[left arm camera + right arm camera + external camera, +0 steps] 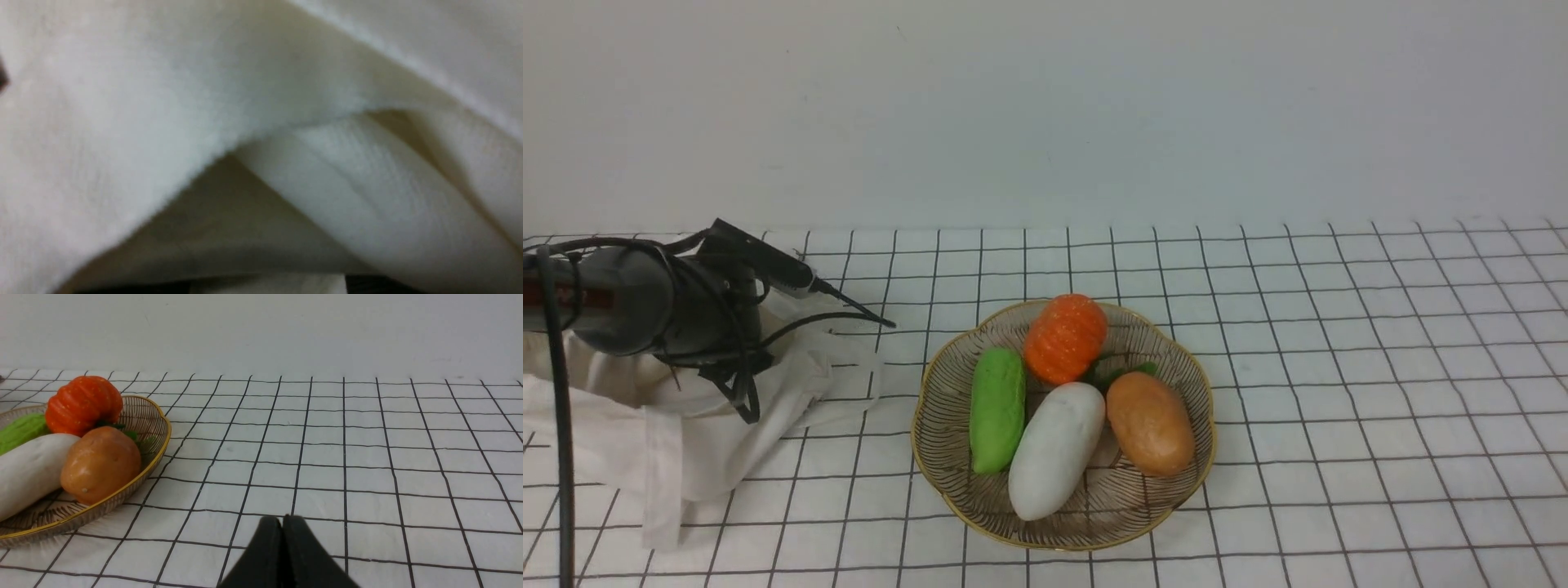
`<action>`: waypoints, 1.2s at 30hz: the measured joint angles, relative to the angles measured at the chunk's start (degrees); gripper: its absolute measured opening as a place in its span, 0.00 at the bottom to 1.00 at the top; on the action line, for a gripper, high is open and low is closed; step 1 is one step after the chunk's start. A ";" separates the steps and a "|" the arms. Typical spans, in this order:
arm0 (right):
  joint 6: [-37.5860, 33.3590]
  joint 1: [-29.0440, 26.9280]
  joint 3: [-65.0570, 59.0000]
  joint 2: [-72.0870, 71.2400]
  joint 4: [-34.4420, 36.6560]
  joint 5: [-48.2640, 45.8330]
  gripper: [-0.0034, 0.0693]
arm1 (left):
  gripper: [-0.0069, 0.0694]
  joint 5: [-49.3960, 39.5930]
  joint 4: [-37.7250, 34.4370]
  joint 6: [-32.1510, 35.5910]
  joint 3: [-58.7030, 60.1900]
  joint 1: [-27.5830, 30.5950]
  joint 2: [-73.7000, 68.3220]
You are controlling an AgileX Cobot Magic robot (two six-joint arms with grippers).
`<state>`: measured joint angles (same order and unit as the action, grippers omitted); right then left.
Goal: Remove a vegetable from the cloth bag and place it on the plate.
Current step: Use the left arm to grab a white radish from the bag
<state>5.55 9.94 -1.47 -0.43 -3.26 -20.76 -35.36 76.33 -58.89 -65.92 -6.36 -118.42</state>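
In the front view, your left arm reaches down into the cloth bag. The bag lies crumpled at the left edge of the checked table, well apart from the plate. The left gripper is sunk among cables and fabric, but it is released and not grasping anything. One white radish lies on the plate between the green cucumber and the brown potato, with the orange pumpkin behind it. No vegetable shows in the bag from here.

In the left wrist view, you see blurred folds of off-white cloth close to the lens, with a darker hollow between them. No vegetable shows, but the dark tips of both open fingers show at the bottom edge. I judge that you are at the reaching step, so do not clamp blind, because you could pinch a fold instead of a vegetable. Work the jaws toward the hollow and lift slowly, so that you notice if the bag drags along.

In the right wrist view, the right gripper hangs clenched and empty, fingertips touching, low over the table beside the plate. It is well clear of the bag's edge, even if the cloth rises with the lift. The plate is crowded, and the free room I see is toward its near rim.
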 joint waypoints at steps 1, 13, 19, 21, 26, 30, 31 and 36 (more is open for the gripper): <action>0.00 0.00 0.00 0.00 0.00 0.00 0.03 | 0.61 -0.06 -0.21 0.00 -0.27 0.09 -0.05; 0.00 0.00 0.00 0.00 -0.06 0.00 0.03 | 0.58 1.53 -21.23 15.56 -6.16 4.95 0.41; 0.00 0.00 0.00 0.00 -0.06 0.00 0.03 | 0.24 -1.06 -42.26 27.63 -6.01 5.64 6.58; 0.00 0.00 0.00 0.00 -0.06 0.00 0.03 | 0.15 -3.15 -48.96 30.24 -5.56 5.64 8.96; 0.00 0.00 0.00 0.00 -0.06 0.00 0.03 | 0.11 -5.70 -55.83 36.05 -5.49 5.64 13.77; 0.00 0.00 0.00 0.00 -0.06 0.00 0.03 | 0.11 -4.25 -55.04 36.58 -5.49 6.36 14.30; 0.00 0.00 0.00 0.00 -0.06 0.00 0.03 | 0.11 -3.56 -54.01 36.53 -5.49 6.71 13.69; 0.18 0.00 0.00 0.00 -0.06 0.00 0.03 | 0.16 -0.76 -48.67 36.47 -5.45 7.21 10.13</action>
<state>5.73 9.94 -1.47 -0.43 -3.31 -20.76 -36.12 27.66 -22.42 -71.37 0.84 -108.29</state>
